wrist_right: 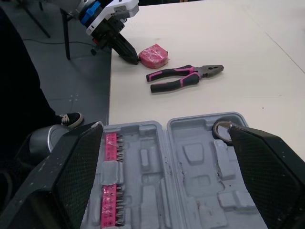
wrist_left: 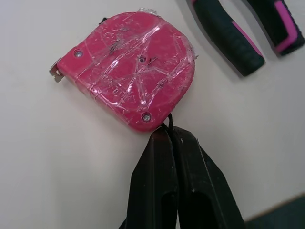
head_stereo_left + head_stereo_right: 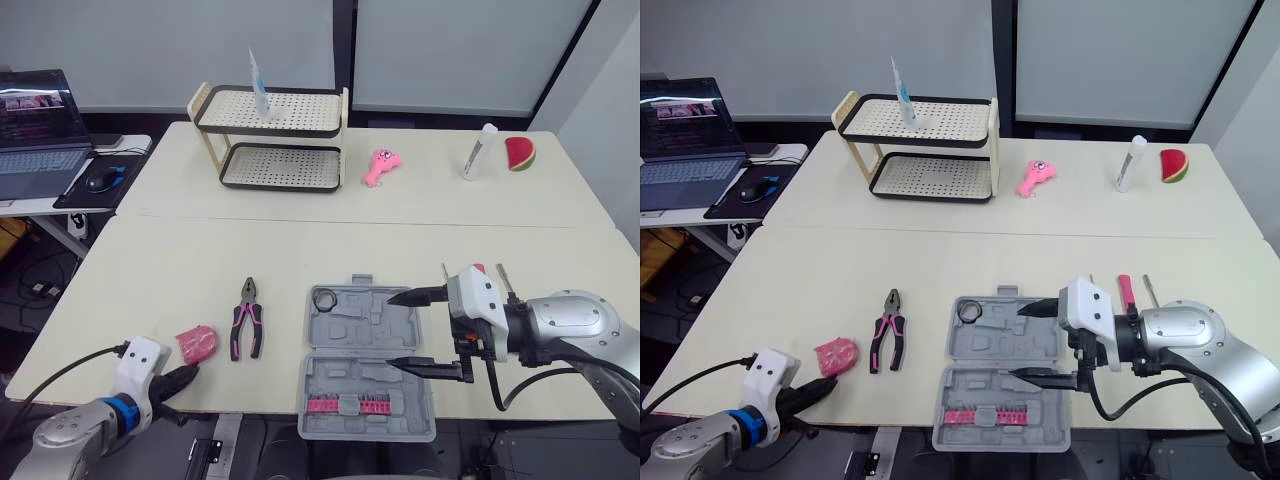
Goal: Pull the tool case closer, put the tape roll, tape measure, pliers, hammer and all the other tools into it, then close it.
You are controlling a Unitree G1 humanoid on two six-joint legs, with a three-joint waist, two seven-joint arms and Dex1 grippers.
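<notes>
while the left gripper (image 2: 167,133) has its two black fingers (image 2: 157,181) pressed shut against each other, their tips pinch the thin black cord at the edge of the pink tape measure (image 2: 128,71). the tape measure lies flat on the desk (image 3: 180,270) near the front edge, on the robot's left, with its metal hook end turned away from the fingers. just beside it, toward the middle, lie the pliers (image 3: 247,318) with black and pink handles, jaws pointing to the far side of the desk.

the right gripper (image 3: 403,330) has its fingers spread wide with nothing between them, and hangs over the right part of the grey tool case (image 3: 350,380). the case lies open and flat at the front edge of the desk, well to the right of the pliers. a tape roll (image 3: 324,298), a small dark ring, sits in the far left corner of the far half; a row of pink bits (image 3: 348,404) fills a slot in the near half. behind the right wrist a pink-handled tool (image 3: 1125,292) lies on the desk, too hidden to name.

farther back stand a two-tier rack (image 3: 270,125), a pink toy (image 3: 381,165), a white tube (image 3: 480,150) and a watermelon slice (image 3: 520,153).
</notes>
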